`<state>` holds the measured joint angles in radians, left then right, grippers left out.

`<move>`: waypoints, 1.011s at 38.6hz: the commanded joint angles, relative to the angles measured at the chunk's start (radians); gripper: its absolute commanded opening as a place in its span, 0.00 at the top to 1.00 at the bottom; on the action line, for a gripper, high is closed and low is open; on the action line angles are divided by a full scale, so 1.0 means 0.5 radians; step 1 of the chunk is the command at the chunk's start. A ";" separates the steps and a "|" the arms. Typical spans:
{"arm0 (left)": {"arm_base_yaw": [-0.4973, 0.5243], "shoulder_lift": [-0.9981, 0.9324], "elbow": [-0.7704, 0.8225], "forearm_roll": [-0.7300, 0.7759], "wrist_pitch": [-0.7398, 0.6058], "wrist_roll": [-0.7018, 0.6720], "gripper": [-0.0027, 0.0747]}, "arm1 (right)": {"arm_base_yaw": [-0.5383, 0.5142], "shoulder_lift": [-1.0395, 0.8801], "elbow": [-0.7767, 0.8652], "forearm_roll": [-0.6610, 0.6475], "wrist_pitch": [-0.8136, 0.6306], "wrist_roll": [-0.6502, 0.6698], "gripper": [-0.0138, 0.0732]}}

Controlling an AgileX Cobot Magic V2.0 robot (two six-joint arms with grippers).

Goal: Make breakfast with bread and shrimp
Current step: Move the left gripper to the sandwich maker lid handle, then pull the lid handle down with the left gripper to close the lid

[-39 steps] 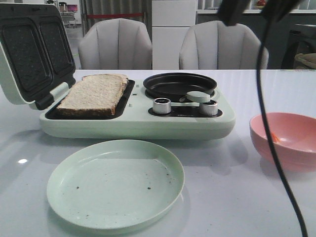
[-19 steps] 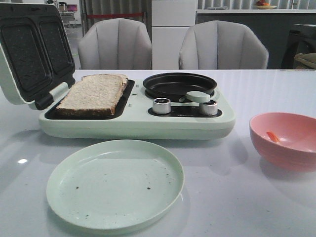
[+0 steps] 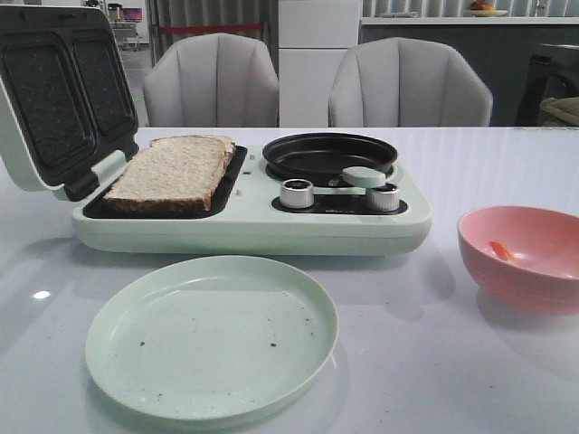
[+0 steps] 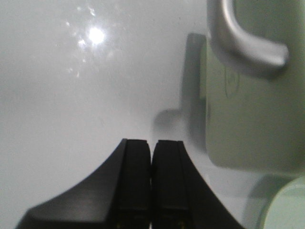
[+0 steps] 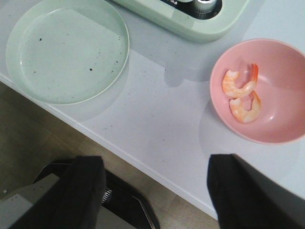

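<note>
The bread [image 3: 172, 172], two pale slices with brown crusts, lies in the lower tray of the open pale green sandwich maker [image 3: 244, 231]. Two orange-and-pale curled shrimp [image 5: 240, 83] lie in a pink bowl [image 5: 281, 129]; in the front view only one orange shrimp [image 3: 500, 250] shows in the bowl [image 3: 516, 280]. My left gripper [image 4: 151, 148] is shut and empty above the white table, beside the appliance's lid with its silver handle [image 4: 248, 43]. My right gripper [image 5: 155, 164] is open and empty, high over the table's front edge, apart from the bowl. Neither gripper shows in the front view.
An empty pale green plate [image 3: 213, 339] with dark crumbs sits in front of the appliance; it also shows in the right wrist view [image 5: 66, 47]. A black round pan [image 3: 330, 155] and two silver knobs [image 3: 297, 193] are on the appliance's right half. Two grey chairs [image 3: 213, 81] stand behind the table.
A dark arm and its cable that crossed the upper right of the front view one second ago have left that view. The bread, plate and bowl have not moved.
</note>
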<state>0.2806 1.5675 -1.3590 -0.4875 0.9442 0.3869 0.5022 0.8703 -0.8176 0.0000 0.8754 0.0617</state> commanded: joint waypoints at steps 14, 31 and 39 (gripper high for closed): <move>-0.096 0.447 -0.733 -0.594 0.130 0.176 0.84 | -0.002 -0.016 -0.051 0.000 -0.112 0.000 0.20; -0.460 0.285 -0.845 -0.694 0.421 0.272 0.84 | -0.002 -0.016 -0.051 0.000 -0.112 0.000 0.20; -0.703 -0.009 -0.618 -0.510 0.276 0.272 0.84 | -0.002 -0.016 -0.051 0.000 -0.112 0.000 0.20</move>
<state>-0.0245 1.6742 -1.6915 -0.7328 1.1428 0.5167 0.5022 0.8703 -0.8176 0.0000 0.8754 0.0617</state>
